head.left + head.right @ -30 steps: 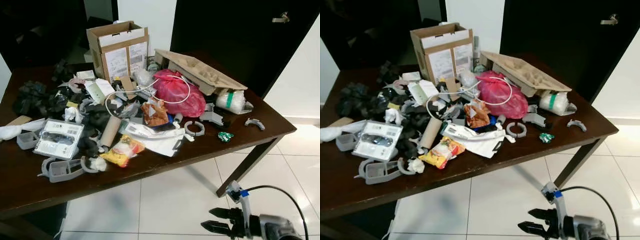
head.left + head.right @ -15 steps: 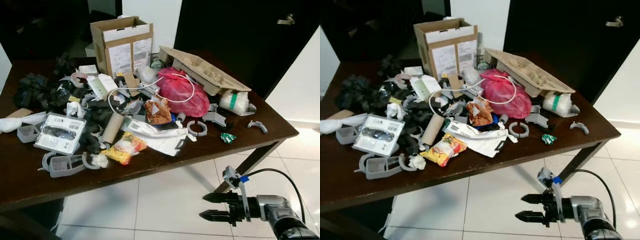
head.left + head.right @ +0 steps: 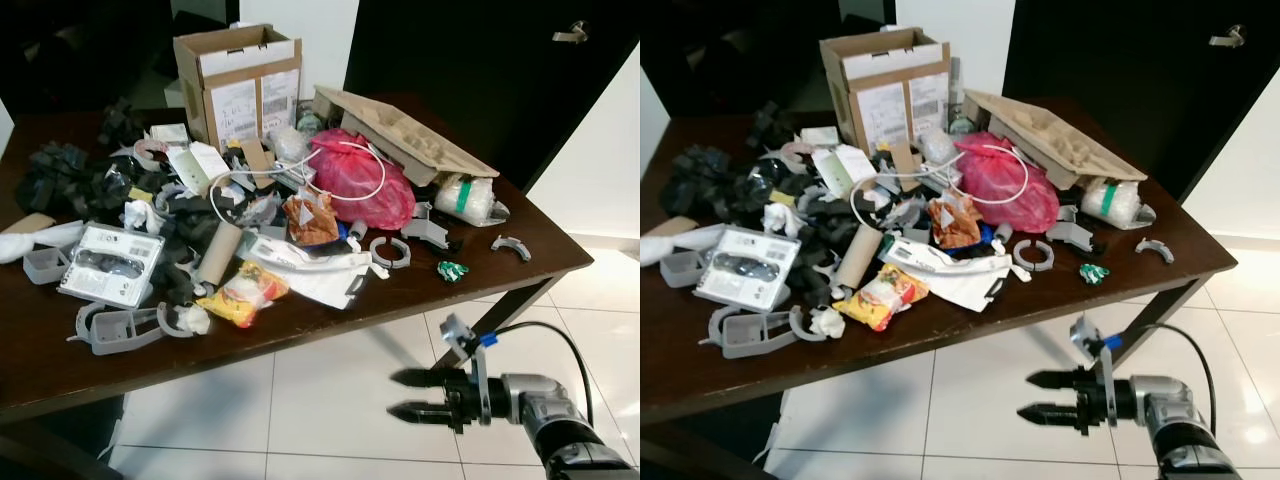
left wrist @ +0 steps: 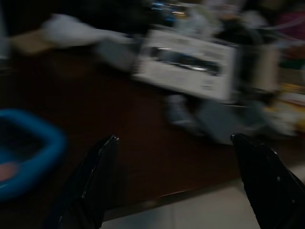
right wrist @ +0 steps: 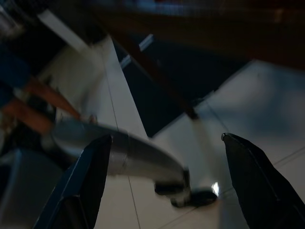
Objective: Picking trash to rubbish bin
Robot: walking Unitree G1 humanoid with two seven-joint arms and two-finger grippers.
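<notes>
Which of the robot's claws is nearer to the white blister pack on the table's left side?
Left. The left claw faces the white blister pack across the table; the right claw hangs over the floor, below the table's other end.

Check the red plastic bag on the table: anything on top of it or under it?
A white cord loops over the red plastic bag, and the cardboard tray sits just behind it. Whatever lies under the bag is covered.
</notes>
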